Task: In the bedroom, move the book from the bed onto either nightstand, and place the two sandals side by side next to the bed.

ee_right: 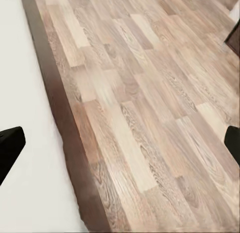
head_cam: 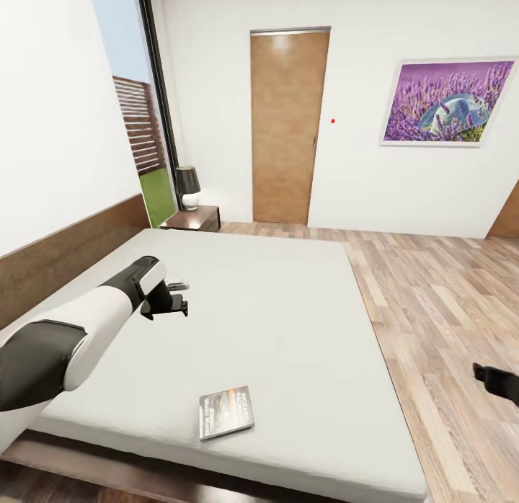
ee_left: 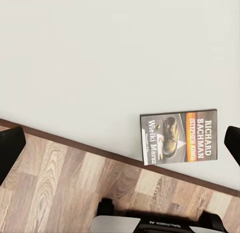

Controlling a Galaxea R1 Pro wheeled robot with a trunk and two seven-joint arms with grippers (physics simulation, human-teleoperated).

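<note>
The book (head_cam: 225,412), a thin paperback with an orange band, lies flat on the grey mattress of the bed (head_cam: 274,308) near its front edge. My left gripper (head_cam: 175,298) hangs open above the mattress, well behind and to the left of the book. Its wrist view looks down on the book (ee_left: 180,136), with one dark fingertip (ee_left: 10,152) at each side edge. My right gripper (head_cam: 497,379) is over the floor to the right of the bed, open and holding nothing (ee_right: 120,145). The nightstand (head_cam: 193,218) stands by the headboard's far end. The sandals are out of view.
A lamp (head_cam: 188,186) stands on the nightstand. Behind it are the tall window (head_cam: 140,121), a tan door (head_cam: 287,125) and the lavender picture (head_cam: 447,103). Wood-plank floor (head_cam: 432,294) runs along the bed's right side. The bed's dark frame (ee_right: 65,123) borders the floor.
</note>
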